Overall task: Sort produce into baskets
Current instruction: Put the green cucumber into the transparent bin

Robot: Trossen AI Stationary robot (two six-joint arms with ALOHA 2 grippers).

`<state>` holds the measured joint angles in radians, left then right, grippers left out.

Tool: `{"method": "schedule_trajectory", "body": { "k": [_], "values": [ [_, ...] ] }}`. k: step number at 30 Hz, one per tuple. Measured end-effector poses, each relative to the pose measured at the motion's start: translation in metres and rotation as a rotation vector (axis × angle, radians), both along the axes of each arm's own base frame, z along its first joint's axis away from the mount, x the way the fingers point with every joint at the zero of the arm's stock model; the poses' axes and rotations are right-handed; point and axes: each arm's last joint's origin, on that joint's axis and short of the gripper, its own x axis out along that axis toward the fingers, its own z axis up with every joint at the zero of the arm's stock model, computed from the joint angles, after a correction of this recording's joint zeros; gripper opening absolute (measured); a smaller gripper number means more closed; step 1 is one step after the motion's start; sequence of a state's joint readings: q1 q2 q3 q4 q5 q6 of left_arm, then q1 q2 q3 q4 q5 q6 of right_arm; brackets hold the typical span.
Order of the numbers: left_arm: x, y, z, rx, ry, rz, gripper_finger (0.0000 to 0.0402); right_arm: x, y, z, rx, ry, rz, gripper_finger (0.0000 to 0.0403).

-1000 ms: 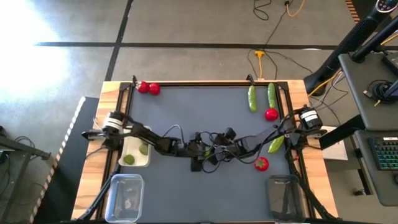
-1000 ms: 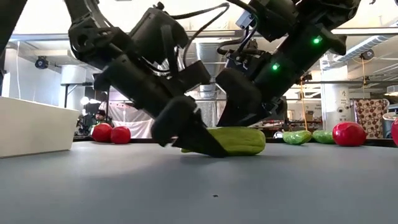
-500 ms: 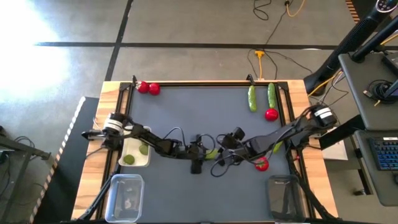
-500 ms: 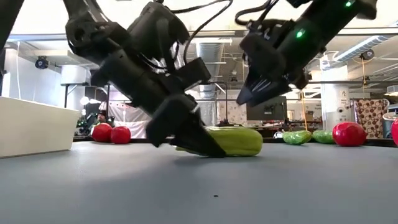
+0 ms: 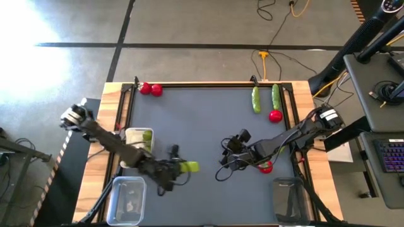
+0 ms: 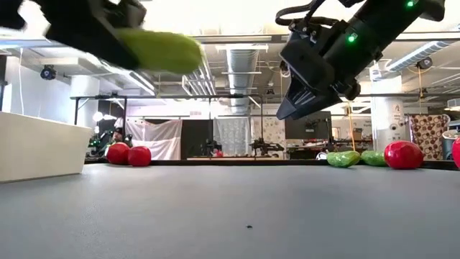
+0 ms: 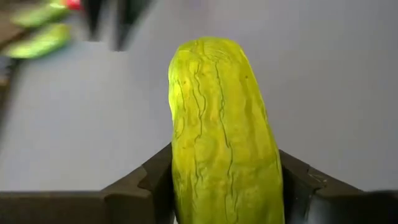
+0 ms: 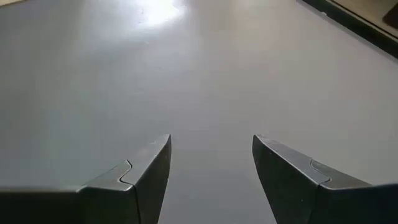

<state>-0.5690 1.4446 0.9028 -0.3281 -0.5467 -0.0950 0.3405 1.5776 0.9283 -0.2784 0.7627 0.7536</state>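
A long green cucumber (image 7: 224,124) sits in my shut left gripper (image 5: 175,168), high above the grey mat near the table's near left; it shows blurred in the low view (image 6: 158,50). My right gripper (image 5: 226,154) hangs open and empty above the mat's middle (image 8: 211,155). The white tray (image 5: 129,154) at the left holds limes. One clear tub (image 5: 126,200) stands at the near left, another (image 5: 287,198) at the near right. My left gripper pinches the cucumber's two sides (image 7: 180,180) between its two fingers (image 7: 292,183), near one end. The cucumber lies along the fingers and sticks out past their tips toward the table's right. It is lifted clear of the mat, roughly level.
Two red pieces (image 5: 150,89) lie at the far left edge. Two cucumbers (image 5: 255,99) (image 5: 276,94) and a red piece (image 5: 275,116) lie at the far right. Another red piece (image 5: 266,167) lies partly under my right arm.
My left gripper has lifted the cucumber off the mat's middle and carried it up and toward the table's near left, toward the clear tub there. My right gripper has drawn up and away from the cucumber, toward the table's right.
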Motion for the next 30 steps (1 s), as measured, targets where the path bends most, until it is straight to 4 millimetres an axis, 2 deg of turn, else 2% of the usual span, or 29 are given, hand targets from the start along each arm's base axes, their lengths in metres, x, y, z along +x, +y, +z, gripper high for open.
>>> {"method": "schedule_trajectory", "body": {
  "k": [2,6,13,16,19,22,25,30],
  "values": [
    [-0.019,-0.001,0.013,0.001,0.001,0.004,0.017,0.0,0.0,0.0,0.006,-0.006,-0.007,0.0219],
    [-0.051,0.0,0.035,-0.112,0.005,0.017,0.0171,0.002,0.001,-0.002,0.029,-0.031,-0.026,0.0219],
    [-0.096,-0.003,0.052,-0.352,0.171,-0.117,0.0173,0.007,0.01,0.0,0.191,-0.198,-0.109,0.0219],
    [-0.111,-0.005,0.055,-0.529,0.322,-0.154,0.0173,0.009,0.028,0.0,0.273,-0.264,-0.058,0.0219],
    [-0.12,-0.009,0.057,-0.665,0.428,-0.119,0.0173,0.013,0.055,-0.006,0.31,-0.354,0.016,0.0219],
    [-0.127,-0.015,0.057,-0.721,0.464,-0.066,0.0173,0.018,0.084,-0.019,0.316,-0.48,0.067,0.0219],
    [-0.136,-0.025,0.052,-0.756,0.575,-0.071,0.0173,0.026,0.109,-0.037,0.324,-0.568,0.086,0.0219],
    [-0.15,-0.039,0.045,-0.787,0.778,-0.041,0.0173,0.045,0.14,-0.058,0.347,-0.53,0.125,0.0219]
  ]
}}
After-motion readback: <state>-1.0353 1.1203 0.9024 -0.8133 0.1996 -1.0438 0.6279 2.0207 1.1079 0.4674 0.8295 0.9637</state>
